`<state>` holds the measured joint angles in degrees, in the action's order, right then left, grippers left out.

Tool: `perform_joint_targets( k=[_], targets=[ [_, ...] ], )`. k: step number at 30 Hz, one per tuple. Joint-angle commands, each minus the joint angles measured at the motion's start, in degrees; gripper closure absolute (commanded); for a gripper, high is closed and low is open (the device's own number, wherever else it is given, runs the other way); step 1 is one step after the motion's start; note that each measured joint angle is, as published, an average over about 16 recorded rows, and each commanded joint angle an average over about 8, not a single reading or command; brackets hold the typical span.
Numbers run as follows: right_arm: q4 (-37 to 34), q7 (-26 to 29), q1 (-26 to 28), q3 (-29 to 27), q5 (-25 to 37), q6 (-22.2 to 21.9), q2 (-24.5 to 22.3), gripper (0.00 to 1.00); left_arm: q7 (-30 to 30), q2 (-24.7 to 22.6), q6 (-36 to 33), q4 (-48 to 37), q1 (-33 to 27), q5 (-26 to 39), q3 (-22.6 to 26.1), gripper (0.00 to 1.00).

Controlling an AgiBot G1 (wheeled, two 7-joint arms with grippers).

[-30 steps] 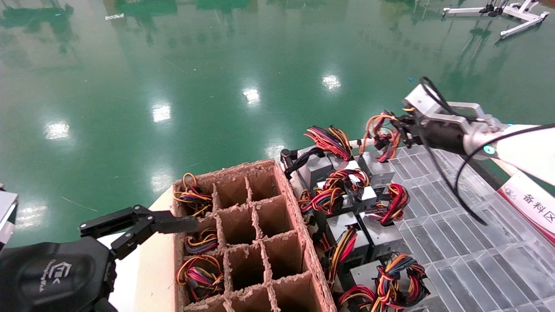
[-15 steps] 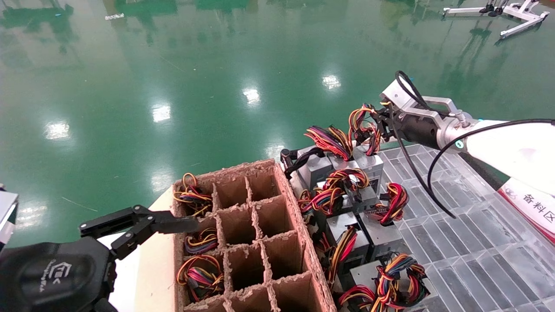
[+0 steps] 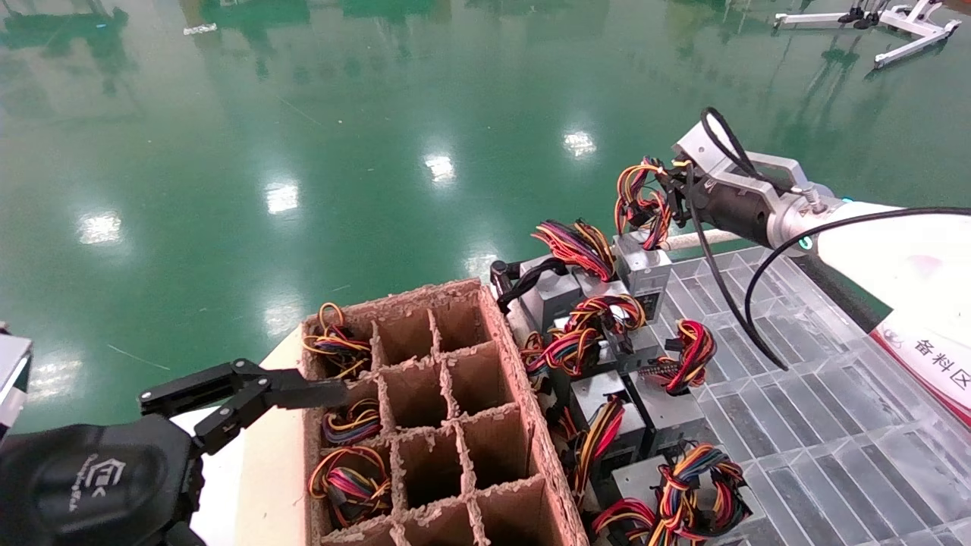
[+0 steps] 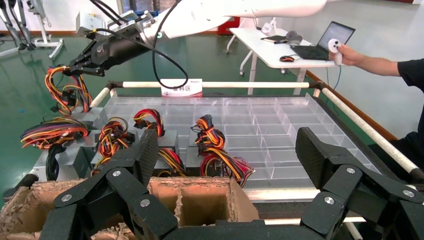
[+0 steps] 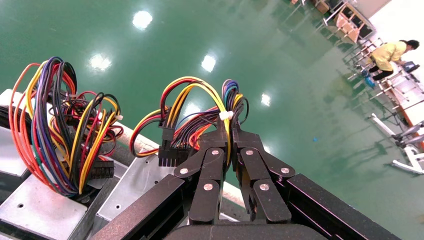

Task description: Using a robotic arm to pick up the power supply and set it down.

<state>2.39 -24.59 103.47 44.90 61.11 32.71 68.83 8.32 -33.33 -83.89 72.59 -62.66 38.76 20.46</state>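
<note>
Right gripper (image 3: 667,199) clamped on wire bundle (image 3: 641,203) of power supply (image 3: 645,267), lifted at far right above tray (image 3: 804,425). Left gripper (image 3: 227,398) spread apart near carton (image 3: 523,425). Sign (image 3: 929,356) reads "备料区".

I see the right tool (image 3: 671,199) of my white robotic arm (image 3: 895,258) closed on the coloured wire bundle of a grey power supply (image 3: 643,267), which hangs tilted at the far edge of the clear divided tray (image 3: 804,425). More supplies with wire bundles cluster in the tray beside the cardboard divider box (image 3: 425,409). My left tool (image 3: 250,394) rests spread at that box's near-left edge, above the pale worktop (image 3: 265,470).
</note>
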Motion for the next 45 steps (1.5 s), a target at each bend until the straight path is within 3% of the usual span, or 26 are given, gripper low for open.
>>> perform_joint_targets(
  k=[1,2,8,10,27,39,45],
  targets=[
    [0.3,-0.9,-0.3,-0.5,-0.7,-0.4,0.0,0.93,0.0,0.0,0.0,0.0,0.0,0.0,0.0,0.00],
    [0.1,-1.1,-0.6,-0.6,-0.9,-0.3,0.1,0.85,0.0,0.0,0.0,0.0,0.0,0.0,0.0,0.00],
    [-0.5,-1.5,-2.0,-1.3,-1.8,0.3,0.4,0.12,0.0,0.0,0.0,0.0,0.0,0.0,0.0,0.00],
    [-0.6,-1.6,-2.2,-1.4,-2.0,0.3,0.4,0.00,0.0,0.0,0.0,0.0,0.0,0.0,0.0,0.00],
    [-0.7,-1.2,-1.4,-1.2,-1.7,1.3,-0.2,0.00,0.0,0.0,0.0,0.0,0.0,0.0,0.0,0.00],
    [-3.1,6.0,3.8,0.0,-0.1,13.5,-4.3,0.00,0.0,0.0,0.0,0.0,0.0,0.0,0.0,0.00],
    [-2.7,7.1,4.4,-0.2,-0.1,16.0,-5.5,0.00,0.0,0.0,0.0,-0.1,0.0,0.0,0.0,0.00]
  ],
)
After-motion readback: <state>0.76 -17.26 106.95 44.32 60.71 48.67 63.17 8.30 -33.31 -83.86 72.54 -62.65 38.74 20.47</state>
